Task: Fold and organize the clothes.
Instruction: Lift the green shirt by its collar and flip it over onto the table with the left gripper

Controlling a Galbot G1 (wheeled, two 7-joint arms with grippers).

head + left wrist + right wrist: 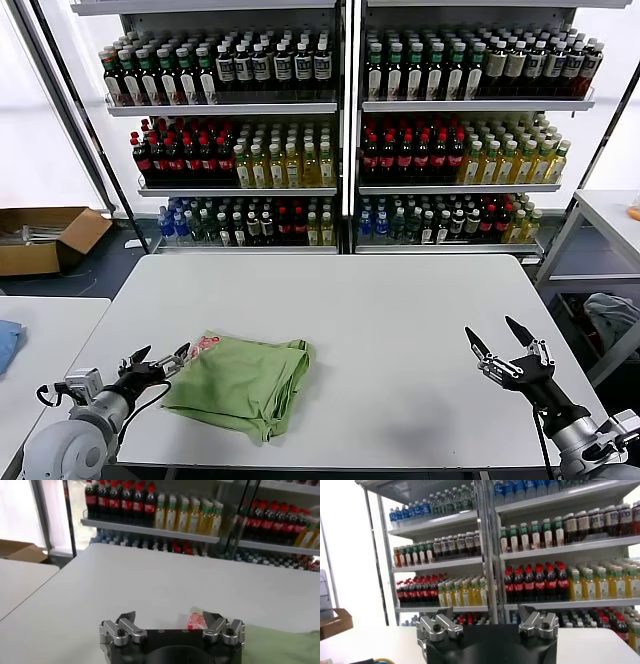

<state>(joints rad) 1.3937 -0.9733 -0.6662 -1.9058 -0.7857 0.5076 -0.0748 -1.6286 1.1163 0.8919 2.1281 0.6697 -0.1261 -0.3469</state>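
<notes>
The shirt point(243, 384) lies in a loosely folded, rumpled heap on the table point(400, 320), near the front edge and toward the front-left corner. Its long axis runs roughly parallel to the front edge, tilted slightly so that the left end sits farther back than the right. A red-and-white patch point(205, 346) of the graphic shows at the back-left corner of the heap; in the left wrist view the same patch point(196, 619) appears just beyond one finger.

The left gripper point(158, 360) is at the shirt's left end, jaws spread wide and holding nothing — its fingertips are just beside the fabric edge, raised above the table and not touching. The shirt therefore lies off to the right of this gripper, toward the table's centre.

The right gripper point(503, 347) hovers near the front-right corner, jaws also wide and empty, well apart from the shirt with bare table between.

Judgement: the left arm is far nearer and is placed to take the left edge. Any fold across the long axis would carry that edge toward the right. The right arm would need to travel along the front edge before it could pin or lift the opposite end

Beyond the back edge stand shelves point(340, 110) of bottles
</notes>
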